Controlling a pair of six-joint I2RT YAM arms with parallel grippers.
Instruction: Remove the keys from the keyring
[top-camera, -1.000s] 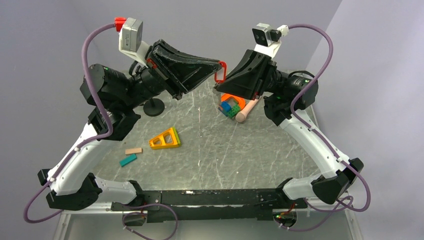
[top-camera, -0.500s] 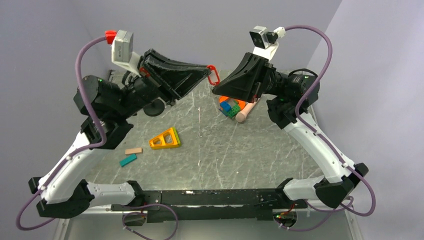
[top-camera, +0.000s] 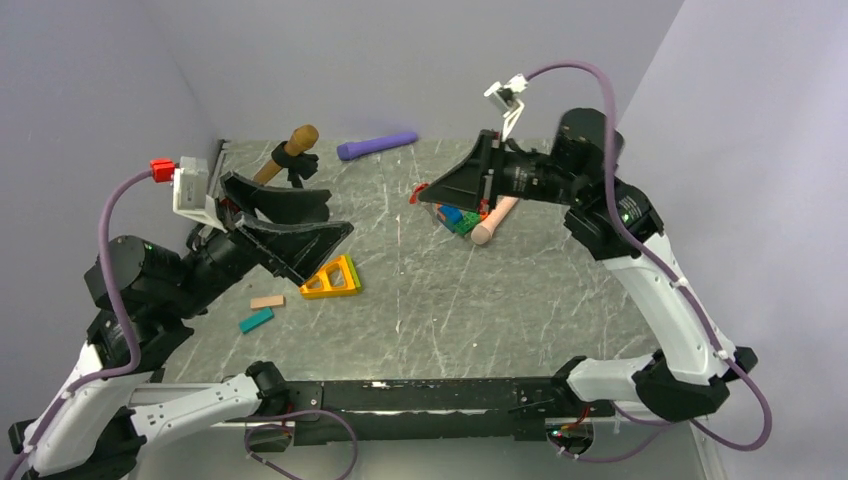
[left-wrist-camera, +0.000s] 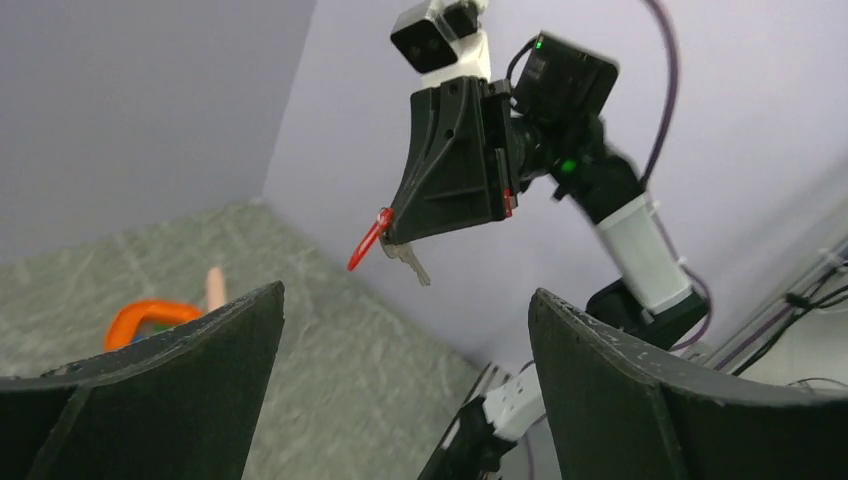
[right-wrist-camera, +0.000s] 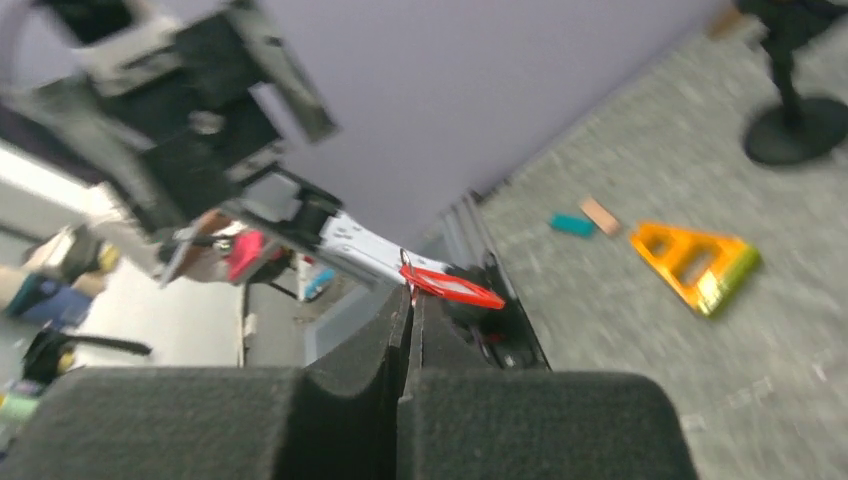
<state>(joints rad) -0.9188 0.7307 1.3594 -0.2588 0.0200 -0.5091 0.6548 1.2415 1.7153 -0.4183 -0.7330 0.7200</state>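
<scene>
Keys (left-wrist-camera: 367, 241): small red piece pinched at tip of R gripper (left-wrist-camera: 390, 232), jaws closed tight on it, held in air above far side of table (top-camera: 470, 310), near orange loop (left-wrist-camera: 150, 312) w/ blocks. Silvery bit hangs under it, prob. a key blade, too small to be sure. L gripper (top-camera: 335, 212) spread wide, empty, well apart, by yellow wedge (top-camera: 330, 278). Risk: thin edge grip, so piece could twist or slip out on a swing and drop among the clutter.
</scene>
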